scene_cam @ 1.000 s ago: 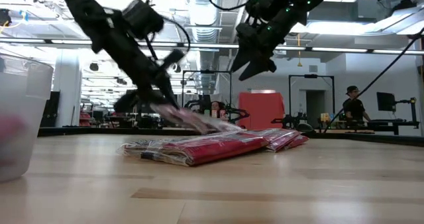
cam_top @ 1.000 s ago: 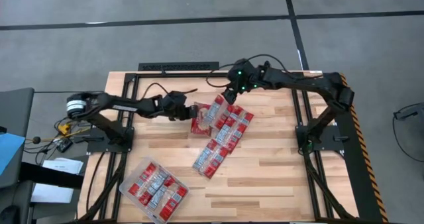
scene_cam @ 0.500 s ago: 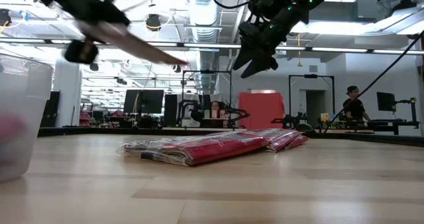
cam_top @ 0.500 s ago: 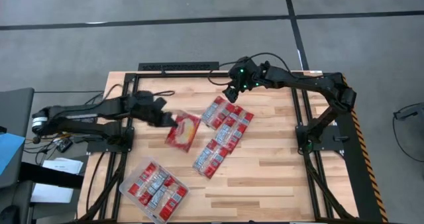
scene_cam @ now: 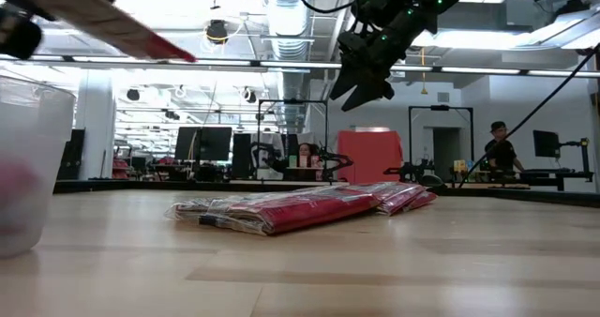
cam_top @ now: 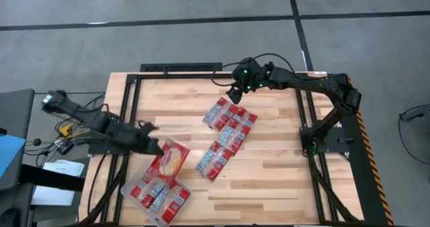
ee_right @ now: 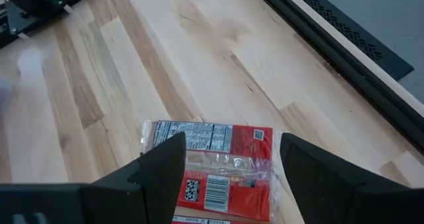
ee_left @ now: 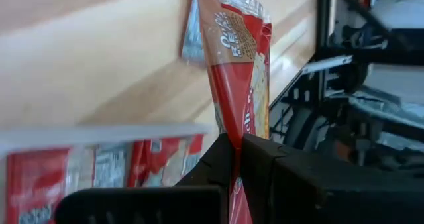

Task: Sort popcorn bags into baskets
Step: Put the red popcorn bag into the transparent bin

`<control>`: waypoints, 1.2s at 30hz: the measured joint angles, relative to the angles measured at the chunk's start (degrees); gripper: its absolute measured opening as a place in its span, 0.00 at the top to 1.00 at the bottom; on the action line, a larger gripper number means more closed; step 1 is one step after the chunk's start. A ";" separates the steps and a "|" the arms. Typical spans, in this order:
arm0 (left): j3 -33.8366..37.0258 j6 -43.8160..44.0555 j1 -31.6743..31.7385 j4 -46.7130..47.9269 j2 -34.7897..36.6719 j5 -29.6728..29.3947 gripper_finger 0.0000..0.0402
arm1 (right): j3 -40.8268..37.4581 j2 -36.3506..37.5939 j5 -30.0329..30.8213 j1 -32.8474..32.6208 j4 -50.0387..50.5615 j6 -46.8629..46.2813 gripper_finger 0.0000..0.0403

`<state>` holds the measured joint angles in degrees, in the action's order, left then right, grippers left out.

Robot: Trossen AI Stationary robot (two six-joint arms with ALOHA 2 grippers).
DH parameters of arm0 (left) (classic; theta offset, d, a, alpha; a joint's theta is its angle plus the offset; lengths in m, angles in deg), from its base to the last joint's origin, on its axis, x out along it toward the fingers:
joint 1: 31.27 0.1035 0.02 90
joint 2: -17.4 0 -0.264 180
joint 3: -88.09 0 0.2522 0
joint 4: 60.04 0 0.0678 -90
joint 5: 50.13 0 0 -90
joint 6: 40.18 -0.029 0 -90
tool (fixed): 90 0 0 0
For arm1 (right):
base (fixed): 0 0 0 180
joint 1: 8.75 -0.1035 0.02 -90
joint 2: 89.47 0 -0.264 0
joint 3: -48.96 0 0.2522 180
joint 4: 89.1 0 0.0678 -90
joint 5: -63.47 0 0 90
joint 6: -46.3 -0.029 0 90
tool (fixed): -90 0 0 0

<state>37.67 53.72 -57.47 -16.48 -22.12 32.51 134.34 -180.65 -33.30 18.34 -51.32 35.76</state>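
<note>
Red popcorn bags with silvery middles lie in a loose pile (cam_top: pixel 225 129) mid-table, seen edge-on in the low view (scene_cam: pixel 300 206). The clear tray (cam_top: pixel 125 187) sits at the near left corner and holds several packets. My left gripper (cam_top: pixel 152 147) is shut on one bag (cam_top: pixel 170 161), held above the tray's far edge. My right gripper (cam_top: pixel 235 96) hangs open above the pile's far end, touching nothing; in its wrist view (ee_right: pixel 228 164) its fingers stand either side of a packet (ee_right: pixel 212 158) lying below. My left gripper pinches the bag by its end nearest the table's left (ee_left: pixel 233 159) between both fingers. The fingers come from the table's left, slanting down. The bag is lifted clear and sticks out ahead of the fingers (ee_left: pixel 235 58), tilted, over the tray's rim (ee_left: pixel 99 132).
The tray's blurred wall (scene_cam: pixel 33 167) fills the low view's left edge. Bare wood lies between tray and pile and along the table's right and near sides. Black frame rails border the table (cam_top: pixel 181 68). A person (scene_cam: pixel 500 148) stands far off in the room.
My left gripper has lifted one bag off the pile's left side and swung it toward the table's near left corner, ending over the tray's far edge. The bag has gone from resting on the pile to hanging clear of the table.
</note>
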 joint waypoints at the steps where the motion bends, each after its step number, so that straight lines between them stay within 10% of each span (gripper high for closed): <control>1: 0.02 1.47 -2.16 0.17 -0.21 -1.00 1.00 | 0.00 0.00 0.00 0.00 0.01 -0.02 0.33; 22: -0.55 27.50 -32.70 6.16 -8.27 -10.95 1.00 | 0.01 0.00 0.85 0.00 0.18 -0.11 0.33; 36: -2.30 30.84 -36.43 14.15 -15.48 -10.65 1.00 | 0.02 0.00 0.87 0.00 0.16 -0.09 0.33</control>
<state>35.37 84.56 -93.90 -2.33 -37.60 21.86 134.36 -180.65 -32.43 18.34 -51.16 35.67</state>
